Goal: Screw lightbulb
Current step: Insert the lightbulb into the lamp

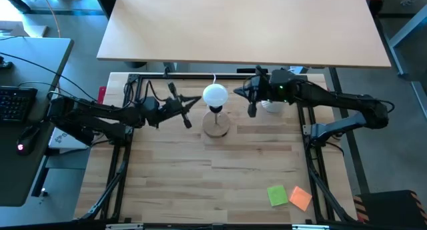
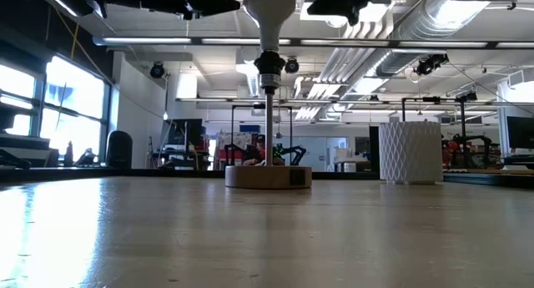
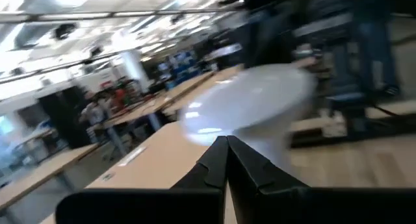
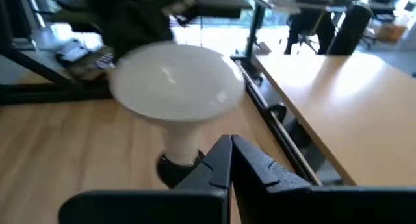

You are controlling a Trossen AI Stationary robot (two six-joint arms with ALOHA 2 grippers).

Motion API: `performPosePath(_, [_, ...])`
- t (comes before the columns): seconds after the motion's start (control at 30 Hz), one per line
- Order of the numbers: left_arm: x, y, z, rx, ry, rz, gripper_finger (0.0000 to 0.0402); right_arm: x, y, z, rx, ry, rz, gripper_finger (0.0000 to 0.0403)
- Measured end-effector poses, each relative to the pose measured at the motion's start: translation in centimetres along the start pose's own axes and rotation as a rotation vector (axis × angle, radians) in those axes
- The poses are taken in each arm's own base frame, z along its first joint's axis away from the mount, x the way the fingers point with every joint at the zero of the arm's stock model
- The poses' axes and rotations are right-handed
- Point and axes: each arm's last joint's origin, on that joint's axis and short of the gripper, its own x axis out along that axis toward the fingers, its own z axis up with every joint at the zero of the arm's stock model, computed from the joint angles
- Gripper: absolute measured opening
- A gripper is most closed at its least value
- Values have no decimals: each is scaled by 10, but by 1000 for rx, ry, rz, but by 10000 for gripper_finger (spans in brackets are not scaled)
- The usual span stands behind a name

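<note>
The lightbulb (image 1: 215,95) sits upright in the black socket of the round wood lamp base (image 1: 217,125), mid-table near the back; L gripper (image 1: 189,105) reaches in from the left, fingers pressed together, just beside the bulb, holding nothing; R gripper (image 1: 244,91) reaches in from the right, fingers also pressed together, near the bulb, w/ a white cup (image 2: 410,152) under that arm.

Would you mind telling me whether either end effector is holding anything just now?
Nothing is held: both the left end effector and right end effector are shut and empty, flanking the lightbulb seated in its socket.

Wooden lamp base (image 1: 216,127); white ribbed cup (image 2: 410,152); sticky notes (image 1: 289,196).
</note>
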Motion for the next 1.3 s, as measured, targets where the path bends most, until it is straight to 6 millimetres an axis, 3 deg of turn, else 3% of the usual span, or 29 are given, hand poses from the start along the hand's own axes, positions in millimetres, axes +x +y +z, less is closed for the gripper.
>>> performPosePath(0.2, [-4, -19, 5, 62, -39, -100, 0, 24, -18, -7, 18, -14, -43, 0])
performPosePath(0.43, [1, -16, 2, 71, -57, -64, 0, 33, -22, -6, 26, -66, 39, 0])
performPosePath(0.77, [9, 6, -18, 131, 125, 114, 0, 12, 16, -2, -10, -11, 172, 0])
performPosePath(0.93, [8, 4, -15, 127, 111, 104, 0, 5, 28, 2, -56, -29, 167, 0])
performPosePath(1.17, [2, -13, 1, 106, -18, -53, 0, 8, 3, 0, -8, -7, -34, 0])
performPosePath(1.3, [8, -17, 10, 83, -61, -97, 0, 13, -11, 1, 34, -52, -10, 0])
